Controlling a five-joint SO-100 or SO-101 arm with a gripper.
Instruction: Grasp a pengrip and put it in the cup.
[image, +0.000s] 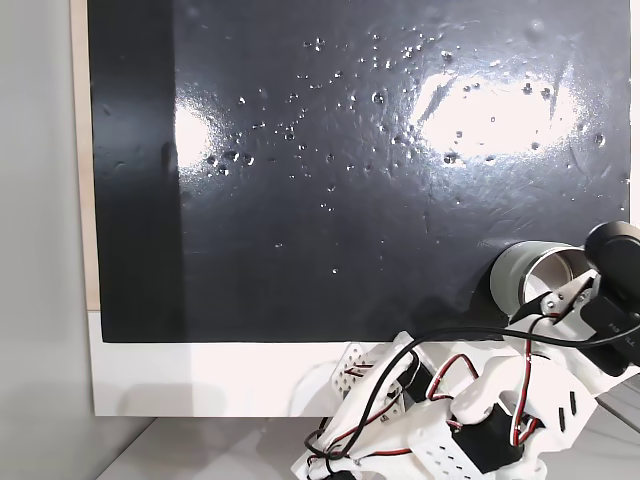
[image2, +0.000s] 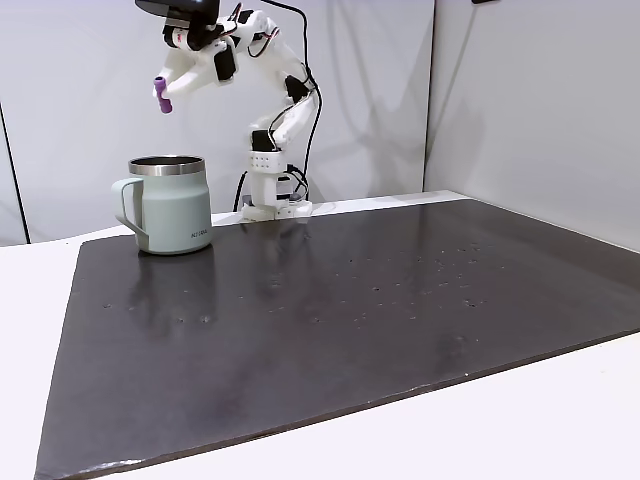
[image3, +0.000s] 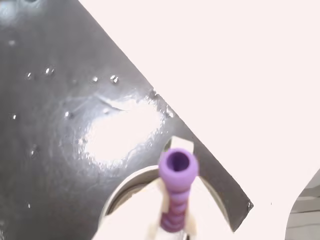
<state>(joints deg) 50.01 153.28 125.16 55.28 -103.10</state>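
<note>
Cup (image3: 125, 187) rim cut off by the wrist view's lower edge, blurred, partly behind the pengrip (image3: 176, 192) — cup (image: 525, 275) (right side) hidden by the arm in a fixed view.

Purple ribbed pengrip (image2: 162, 94) held upright above the grey-green steel cup (image2: 170, 205).

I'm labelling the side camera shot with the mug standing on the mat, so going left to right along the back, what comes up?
Grey-green steel mug → small purple ribbed pengrip, held aloft in the gripper → white arm base.
</note>
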